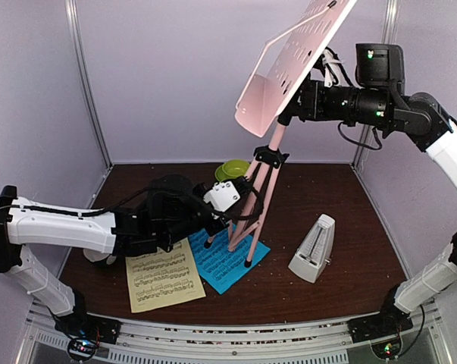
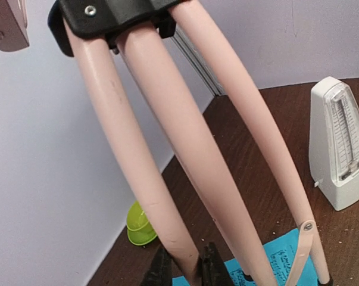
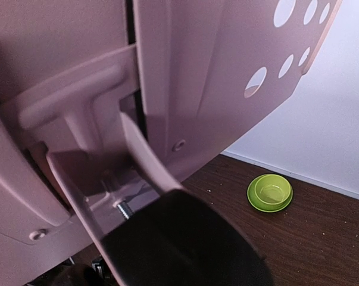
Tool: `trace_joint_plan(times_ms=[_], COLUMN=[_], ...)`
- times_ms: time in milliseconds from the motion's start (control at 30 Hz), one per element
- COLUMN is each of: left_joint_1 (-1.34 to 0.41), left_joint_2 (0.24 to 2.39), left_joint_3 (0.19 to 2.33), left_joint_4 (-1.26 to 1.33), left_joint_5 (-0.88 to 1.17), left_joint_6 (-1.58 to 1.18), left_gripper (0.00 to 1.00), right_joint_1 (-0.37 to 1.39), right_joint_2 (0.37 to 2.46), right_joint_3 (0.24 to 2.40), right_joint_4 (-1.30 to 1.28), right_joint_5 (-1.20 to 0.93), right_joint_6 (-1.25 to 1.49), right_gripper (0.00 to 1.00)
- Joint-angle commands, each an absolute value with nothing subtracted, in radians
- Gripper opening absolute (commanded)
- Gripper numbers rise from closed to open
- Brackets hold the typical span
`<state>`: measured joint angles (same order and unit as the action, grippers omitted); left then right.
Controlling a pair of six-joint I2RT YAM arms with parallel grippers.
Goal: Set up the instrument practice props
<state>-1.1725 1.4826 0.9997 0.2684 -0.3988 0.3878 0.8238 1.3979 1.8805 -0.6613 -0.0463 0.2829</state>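
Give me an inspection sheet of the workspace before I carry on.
Surface: dark brown table, pale specks scattered.
Job's things: pink music stand upright, a foot on the blue page; yellow page flat beside it; white metronome upright, apart to the right.
Clutter: green bowl at the back, by the stand.
End effectors: left end effector closed on a tripod leg; right end effector behind the perforated desk, grip unclear.
Cables: black cable along left arm; loop under right arm.
Surroundings: pale lilac walls, metal rail at near edge.

left arm (image 1: 61, 227) stretched low across to the right, left gripper (image 2: 186, 269) pinched around a pink music stand leg (image 2: 137, 173), right arm (image 1: 410, 114) raised high, right gripper (image 1: 290, 108) pointing left, jaws hidden
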Motion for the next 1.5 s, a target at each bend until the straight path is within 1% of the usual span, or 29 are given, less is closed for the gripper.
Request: trace_joint_plan(times_ms=[0,133,233,400,433,533,567,667,700,1000,1133,1267,1467], left_joint_1=[-1.17,-1.196,-1.2,-1.2,-1.2,-1.2,-1.2,-1.201,-1.201,-1.201,-1.201,-1.2,-1.201], left_joint_2=[1.495,1.514,1.522,1.522,1.498,1.432,1.409,1.373,1.378,1.569,1.651,1.707,1.695], left_joint_3=[0.903,0.886,0.875,0.862,0.853,0.817,0.804,0.784,0.795,1.01,1.111,1.166,1.21], left_joint_4=[0.163,0.174,0.225,0.272,0.294,0.328,0.333,0.35,0.34,0.265,0.165,0.121,0.149], left_joint_5=[-0.378,-0.321,-0.325,-0.403,-0.396,-0.338,-0.327,-0.315,-0.324,-0.408,-0.54,-0.589,-0.618], left_joint_6=[0.693,0.66,0.518,0.404,0.371,0.233,0.195,0.109,0.096,0.051,0.009,0.025,-0.003], left_gripper=[0.0,0.0,0.0,0.0,0.04,0.4,0.49,0.7,0.72,0.72,0.66,0.61,0.56], right_joint_1=[0.815,0.816,0.816,0.816,0.817,0.816,0.817,0.821,0.823,0.867,0.88,0.886,0.913], right_joint_2=[1.384,1.438,1.425,1.366,1.354,1.35,1.351,1.344,1.341,1.317,1.316,1.323,1.325], right_joint_3=[2.139,2.269,2.233,2.129,2.098,2.079,2.078,2.057,2.042,1.991,1.994,2.013,1.998], right_joint_4=[-0.468,-0.565,-0.539,-0.479,-0.457,-0.446,-0.443,-0.42,-0.412,-0.375,-0.381,-0.398,-0.412], right_joint_5=[-0.008,-0.011,-0.037,-0.024,-0.022,-0.015,-0.015,-0.006,-0.001,0.086,0.104,0.105,0.129], right_joint_6=[0.26,0.253,0.259,0.269,0.27,0.27,0.271,0.277,0.281,0.271,0.275,0.296,0.305], right_gripper=[0.0,0.0,0.0,0.0,0.0,0.0,0.0,0.0,0.0,0.0,0.0,0.0,0.0])
